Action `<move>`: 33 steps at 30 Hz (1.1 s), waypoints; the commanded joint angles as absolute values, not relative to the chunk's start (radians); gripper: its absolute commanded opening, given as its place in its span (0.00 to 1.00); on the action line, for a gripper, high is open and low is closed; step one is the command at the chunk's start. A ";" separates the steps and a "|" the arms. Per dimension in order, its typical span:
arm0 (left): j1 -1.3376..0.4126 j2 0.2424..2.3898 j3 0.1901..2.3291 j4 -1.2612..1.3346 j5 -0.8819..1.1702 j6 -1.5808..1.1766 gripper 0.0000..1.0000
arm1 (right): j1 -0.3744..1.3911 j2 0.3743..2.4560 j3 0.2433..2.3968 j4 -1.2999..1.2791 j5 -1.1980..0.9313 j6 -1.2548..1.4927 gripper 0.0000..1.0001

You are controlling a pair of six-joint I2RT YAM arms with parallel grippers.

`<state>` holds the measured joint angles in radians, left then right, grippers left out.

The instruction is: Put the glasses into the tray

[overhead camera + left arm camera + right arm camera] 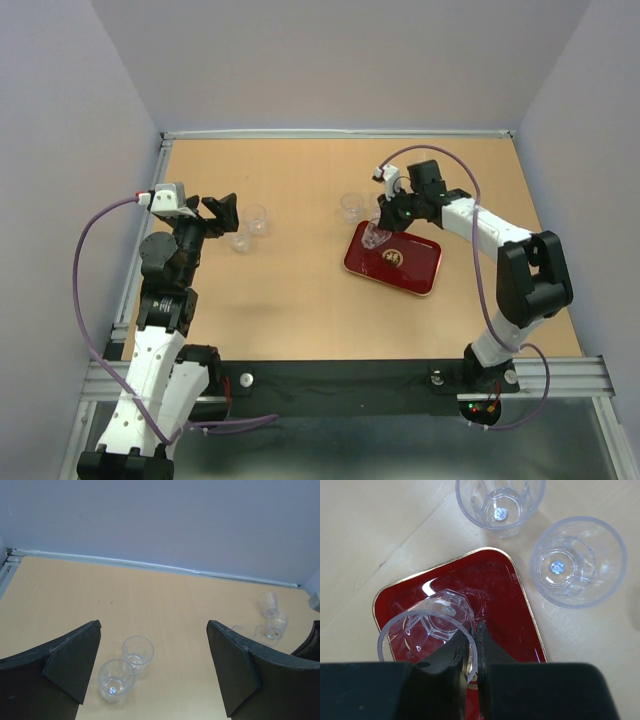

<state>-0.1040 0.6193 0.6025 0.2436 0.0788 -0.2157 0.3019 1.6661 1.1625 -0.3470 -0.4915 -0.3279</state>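
The dark red tray (420, 270) lies right of the table's middle, its gold emblem (393, 257) showing. My right gripper (474, 645) is shut on the rim of a clear glass (432, 627) and holds it tilted over the tray's (505, 595) far left corner; in the top view this glass (374, 238) hangs at that corner. Two glasses (500, 502) (577, 562) stand on the table just beyond the tray. My left gripper (155, 672) is open and empty above two more glasses (137, 652) (116, 681), which stand side by side nearer its left finger (70, 662).
The left pair of glasses (250, 228) stands at the table's left middle, just right of my left gripper (222, 215). The glasses by the tray also show far right in the left wrist view (272, 615). Grey walls close the table on three sides.
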 commanded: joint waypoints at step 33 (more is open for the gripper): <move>-0.106 0.615 0.600 0.302 0.106 -0.218 0.98 | 0.445 1.727 1.276 -0.322 -0.155 -0.340 0.48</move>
